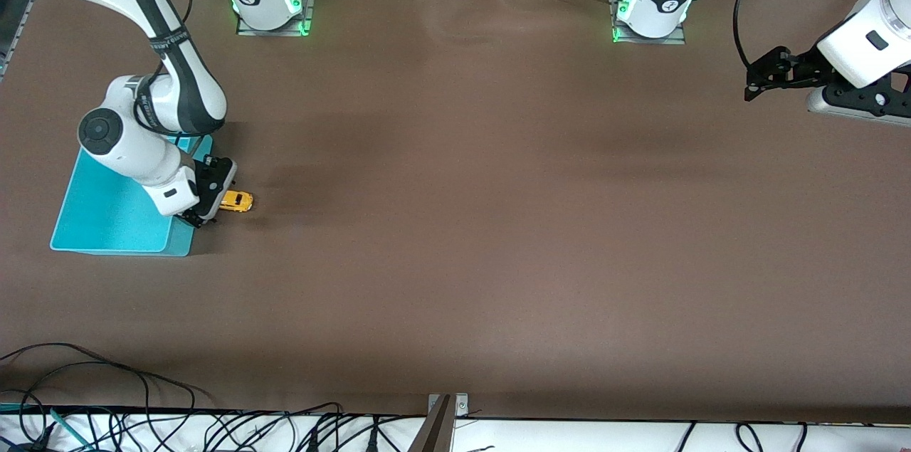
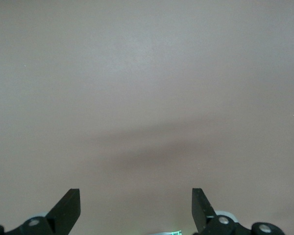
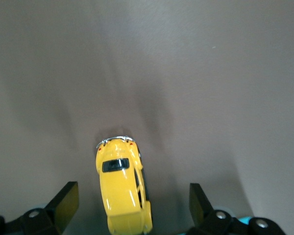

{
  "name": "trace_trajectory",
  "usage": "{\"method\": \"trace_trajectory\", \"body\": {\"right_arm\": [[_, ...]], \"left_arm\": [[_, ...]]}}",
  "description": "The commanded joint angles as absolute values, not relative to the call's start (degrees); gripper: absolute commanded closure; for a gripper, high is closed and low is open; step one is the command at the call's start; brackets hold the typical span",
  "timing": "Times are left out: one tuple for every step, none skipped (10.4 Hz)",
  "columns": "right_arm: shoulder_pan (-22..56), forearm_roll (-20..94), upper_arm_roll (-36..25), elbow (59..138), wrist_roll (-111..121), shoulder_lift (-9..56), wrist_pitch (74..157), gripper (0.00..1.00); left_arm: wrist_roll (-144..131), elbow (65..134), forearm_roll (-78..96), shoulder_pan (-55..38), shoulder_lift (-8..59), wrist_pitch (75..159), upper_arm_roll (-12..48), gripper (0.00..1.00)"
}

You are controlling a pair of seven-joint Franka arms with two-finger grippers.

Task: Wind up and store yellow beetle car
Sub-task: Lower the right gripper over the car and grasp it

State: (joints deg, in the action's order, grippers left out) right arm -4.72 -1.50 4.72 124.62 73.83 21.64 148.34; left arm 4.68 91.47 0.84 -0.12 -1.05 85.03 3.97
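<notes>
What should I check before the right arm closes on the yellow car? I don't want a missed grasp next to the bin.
1. Right gripper fingers open: ok.
2. Yellow beetle car between the fingers: ok, with a gap on each side.
3. Car on its wheels on the table: ok.
4. Car centred between the fingers: not ok, it sits nearer one finger.
5. Turquoise bin beside the car, ready for storing: ok.
6. Left gripper waiting, open, over bare table at the left arm's end: ok.
</notes>
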Motion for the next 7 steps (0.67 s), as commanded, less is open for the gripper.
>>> {"method": "trace_trajectory", "body": {"right_arm": [[-6.50,-1.05,5.89,127.79,77.51,22.40,153.45,0.00],[-6.85,-1.05,5.89,128.05,77.69,22.67,153.54,0.00],[-7.20,-1.05,5.89,128.75,78.22,22.68,154.24,0.00],[-7.56,-1.05,5.89,128.85,78.92,22.68,154.51,0.00],[-7.56,-1.05,5.89,128.85,80.23,22.76,154.60,0.03],[-7.56,-1.05,5.89,128.85,82.07,22.76,154.86,0.20],[-7.65,-1.05,5.89,128.85,82.35,22.76,154.86,0.36]], "left_arm": [[3.96,90.62,2.37,-0.44,-0.70,84.64,3.43,0.00],[3.96,90.62,2.37,-0.44,-0.70,84.64,3.43,0.00],[3.96,90.62,2.37,-0.44,-0.70,84.64,3.43,0.00],[4.04,90.62,2.46,-0.44,-0.70,84.64,3.43,0.00],[4.04,90.62,2.46,-0.44,-0.70,84.55,3.43,0.00],[4.04,90.62,2.46,-0.44,-0.70,84.38,3.43,0.00],[4.04,90.62,2.46,-0.44,-0.70,84.38,3.43,0.00]]}}
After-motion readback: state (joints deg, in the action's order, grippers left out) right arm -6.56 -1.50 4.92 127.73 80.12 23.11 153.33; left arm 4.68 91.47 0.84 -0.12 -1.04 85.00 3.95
